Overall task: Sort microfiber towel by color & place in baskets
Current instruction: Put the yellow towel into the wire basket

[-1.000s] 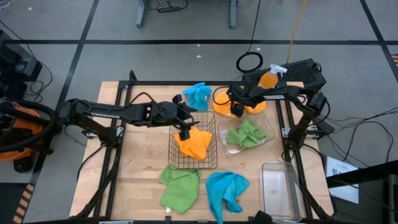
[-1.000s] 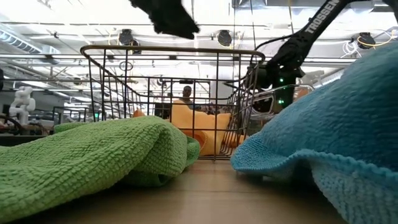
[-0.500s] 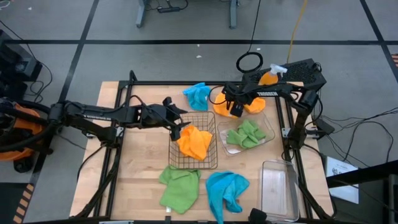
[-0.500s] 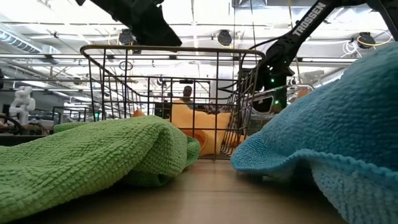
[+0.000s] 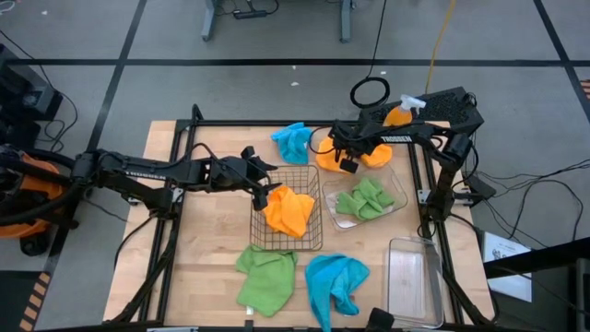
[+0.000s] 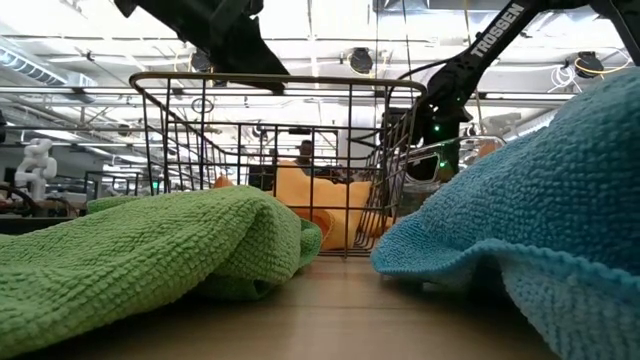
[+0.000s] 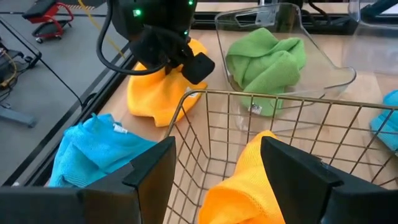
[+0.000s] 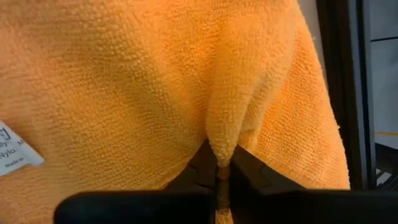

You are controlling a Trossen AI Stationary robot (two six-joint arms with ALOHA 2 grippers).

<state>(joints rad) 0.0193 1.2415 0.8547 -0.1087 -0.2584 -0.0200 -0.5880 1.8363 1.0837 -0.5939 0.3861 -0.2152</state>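
Towels sit closest to the low camera: a green towel and a blue towel lie flat on the wooden table, side by side, waiting to be sorted. Both look soft and fuzzy, with tiny loops all over. Next to the blue one is a clear rectangular bin, which looks empty, so it is probably meant for the blue towels.

Behind them stands the copper wire basket. One orange towel lies crumpled inside it, so orange seems to belong here. The left gripper hangs just by the basket's far left rim. Its fingers are spread wide and hold nothing, as if it has finished its job there.

Beside the basket is the clear plastic tub with a second green towel bunched up inside. That looks like the home for green.

Farther back, the second orange towel lies in a heap on the table. The right gripper is down on it. In the right wrist view its fingers are pressed together on a small raised fold of the cloth, pinching it so the towel can be lifted. It probably belongs with the other orange one.

A second blue towel lies near the far edge of the table, just left of the orange heap. An orange spray bottle stands at the back.
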